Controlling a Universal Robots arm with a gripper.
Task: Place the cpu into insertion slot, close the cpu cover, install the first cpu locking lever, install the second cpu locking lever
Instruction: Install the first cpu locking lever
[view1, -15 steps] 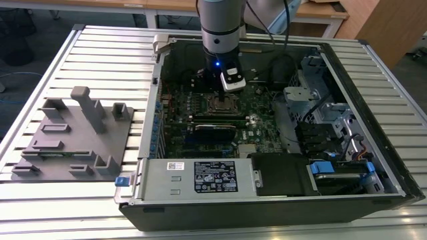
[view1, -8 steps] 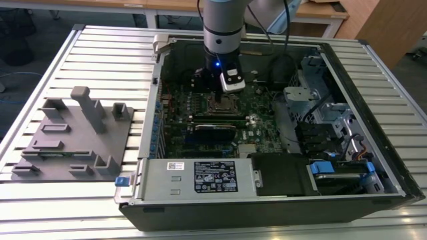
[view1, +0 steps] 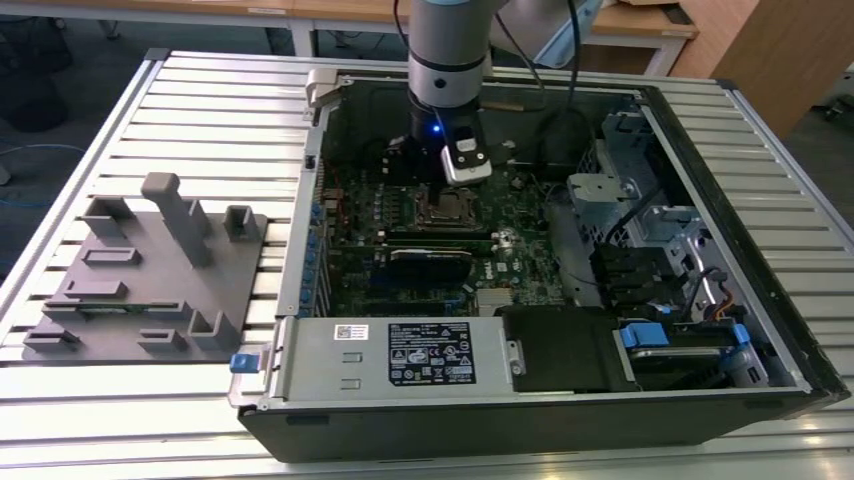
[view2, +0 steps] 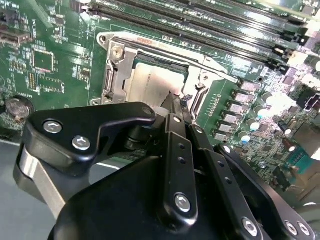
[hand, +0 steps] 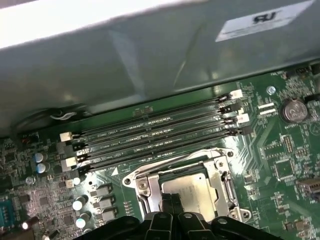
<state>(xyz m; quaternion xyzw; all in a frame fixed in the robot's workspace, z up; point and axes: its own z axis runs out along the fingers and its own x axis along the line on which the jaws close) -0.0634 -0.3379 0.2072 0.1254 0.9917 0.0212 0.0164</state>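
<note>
The arm reaches down into an open computer case (view1: 747, 330) that lies on a ribbed aluminium worktop (view1: 200, 100), with the end effector (view1: 445, 190) poised just above the insertion slot (view1: 446, 207), which sits on the green motherboard (view1: 360, 215) toward the case's far wall.

In both wrist views the end effector's (view2: 176, 104) matte black fingers (hand: 171, 200) are pressed together into a narrow tip with nothing between them. That tip sits directly over the socket's side away from the memory slots.

The cpu (view2: 156, 82) already lies flat in the insertion slot (view2: 150, 75), its brushed silver-grey lid showing as a smooth square. In the first wrist view the same chip (hand: 190, 187) appears framed by the cpu cover (hand: 220, 175), a thin stamped plate of shiny metal with a cut-out middle that seems to lie down around the chip. A slim, bright wire lever (hand: 170, 160) runs along the socket's side nearest the memory slots (hand: 155, 132), four long, narrow black channels with white end clips.

A grey moulded fixture tray (view1: 140, 285) with upright blocks rests on the worktop beside the case, on the exterior view's left. A grey metal box with a printed label (view1: 387, 360) fills the case's near edge.
</note>
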